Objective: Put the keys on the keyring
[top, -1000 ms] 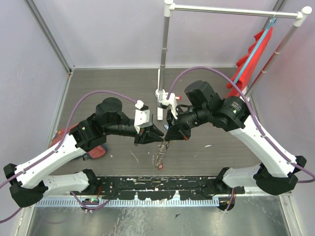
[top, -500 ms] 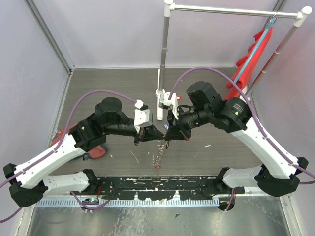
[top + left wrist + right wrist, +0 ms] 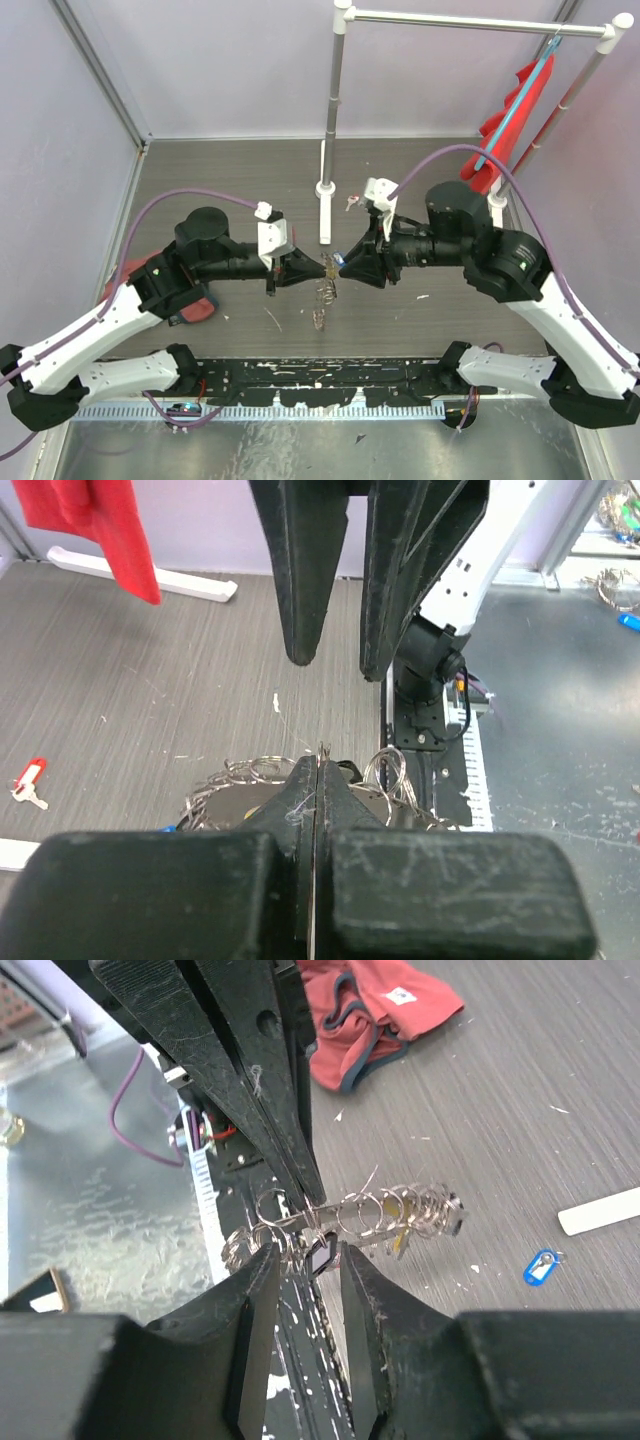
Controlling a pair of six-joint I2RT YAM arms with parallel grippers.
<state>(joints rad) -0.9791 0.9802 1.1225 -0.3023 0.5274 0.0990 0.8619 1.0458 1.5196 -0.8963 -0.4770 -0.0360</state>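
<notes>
The keyring (image 3: 385,1212), a coil of silvery loops, hangs in the air on the near side of the white pole (image 3: 333,110), above the grey table (image 3: 220,175). The left gripper (image 3: 317,770) pinches its top wire, jaws pressed together on it. The right gripper (image 3: 308,1256) faces it from the opposite side, tips just beside the coil, jaws slightly apart and clamping nothing. A blue-tagged key (image 3: 540,1267) lies on the table near the end of the pole's flat foot, a red-tagged key (image 3: 27,783) just right of that foot, and a red cloth (image 3: 375,1005) well to the pole's left
</notes>
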